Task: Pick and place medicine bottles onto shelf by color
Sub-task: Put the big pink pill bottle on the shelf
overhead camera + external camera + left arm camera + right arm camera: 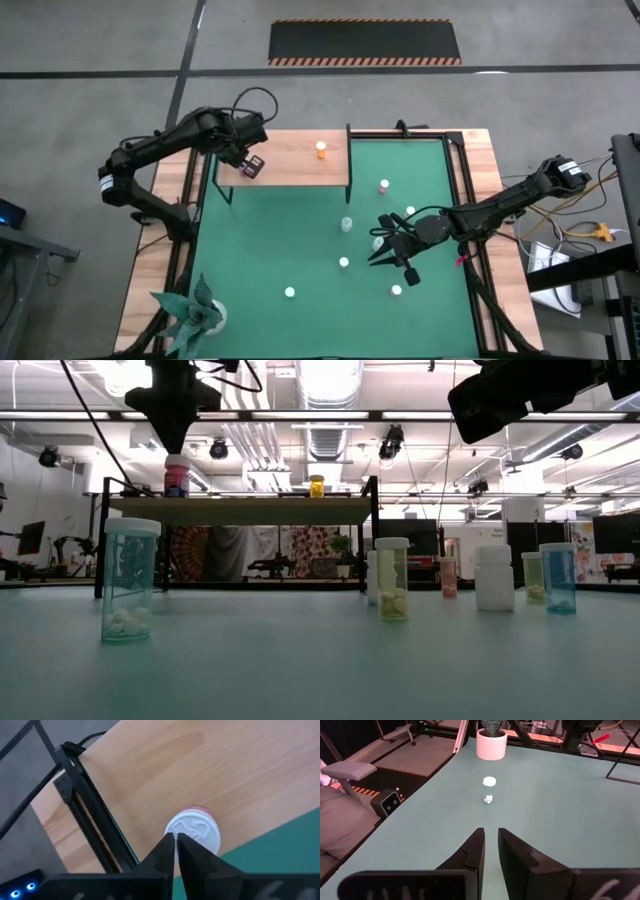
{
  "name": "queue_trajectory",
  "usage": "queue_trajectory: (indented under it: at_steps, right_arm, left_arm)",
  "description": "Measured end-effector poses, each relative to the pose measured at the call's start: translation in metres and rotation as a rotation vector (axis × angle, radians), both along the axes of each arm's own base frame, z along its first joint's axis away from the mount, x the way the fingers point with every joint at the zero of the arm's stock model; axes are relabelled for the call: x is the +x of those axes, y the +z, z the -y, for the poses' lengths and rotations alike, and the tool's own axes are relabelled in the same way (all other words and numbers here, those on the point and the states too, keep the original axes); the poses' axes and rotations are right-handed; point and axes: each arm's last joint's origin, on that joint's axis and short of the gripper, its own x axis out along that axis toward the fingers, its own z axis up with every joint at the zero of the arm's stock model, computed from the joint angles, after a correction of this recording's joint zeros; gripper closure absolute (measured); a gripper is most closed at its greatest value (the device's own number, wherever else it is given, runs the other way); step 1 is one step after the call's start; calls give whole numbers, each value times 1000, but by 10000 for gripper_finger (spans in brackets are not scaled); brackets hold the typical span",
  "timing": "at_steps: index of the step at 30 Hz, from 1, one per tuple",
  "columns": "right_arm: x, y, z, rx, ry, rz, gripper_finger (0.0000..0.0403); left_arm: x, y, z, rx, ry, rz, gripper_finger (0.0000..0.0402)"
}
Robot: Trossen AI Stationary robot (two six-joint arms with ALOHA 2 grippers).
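Observation:
A pink bottle [194, 830] with a white cap stands upright on the left part of the light-wood shelf [290, 165]. My left gripper [175, 839] is shut and points down just above the cap's edge; the low view shows it right over the bottle [177, 478]. An orange bottle [321, 150] stands farther right on the shelf. Several bottles stand on the green mat [300, 240], among them a pink one [384, 186] and a white one [410, 211]. My right gripper [390, 252] hovers over the mat, narrowly open and holding nothing. My left gripper has its shut fingertips [167, 842] at the rim of the pink bottle's white cap [200, 832], coming from above and pointing down. I cannot tell whether they touch it. The bottle stands upright on the shelf board.
A paper plant in a white pot [195, 312] sits at the mat's near left corner. Black posts [349, 155] carry the shelf. In the low view, bottles stand across the mat: a pale green one [130, 580], a yellowish one [392, 578] and a white one [494, 577].

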Motion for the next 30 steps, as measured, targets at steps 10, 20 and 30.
queue_trajectory:
  at_steps: [10, 20, 30]
  right_arm:
    - [0, 0, 0, 11, -5, -4, 360]
    - [0, 0, 1, 2, -28, 0, 360]
    - [0, 0, 1, 15, -33, -5, 360]
  left_arm:
    - [-2, 6, 2, -8, -11, 19, 393]
    - [9, -1, 8, -13, -60, 91, 393]
    - [2, -2, 11, -36, -58, 53, 393]
